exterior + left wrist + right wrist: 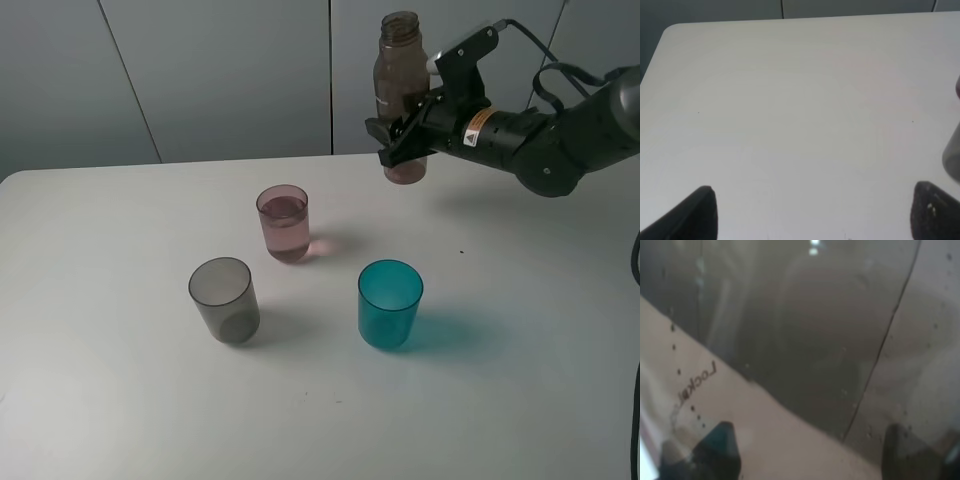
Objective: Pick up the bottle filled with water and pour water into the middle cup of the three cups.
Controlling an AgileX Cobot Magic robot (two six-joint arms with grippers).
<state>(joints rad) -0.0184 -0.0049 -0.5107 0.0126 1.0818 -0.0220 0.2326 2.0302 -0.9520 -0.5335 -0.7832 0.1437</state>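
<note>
left gripper [815, 215]: jaws spread, nothing between them, bare table [790, 100] below. front row on the table: grey cup [224, 299] on the left, teal cup [390, 303] on the right, well apart. middle cup [284, 223], pink, sits behind and between them with liquid in it. farthest back: right gripper [405, 135] pinching the bottle [401, 95] at its lower body, upright, uncapped, right of the pink one.

The black right end effector [402, 140] and arm [560, 135] carry an orange-white warning label [478, 128] and cables [545, 62].
</note>
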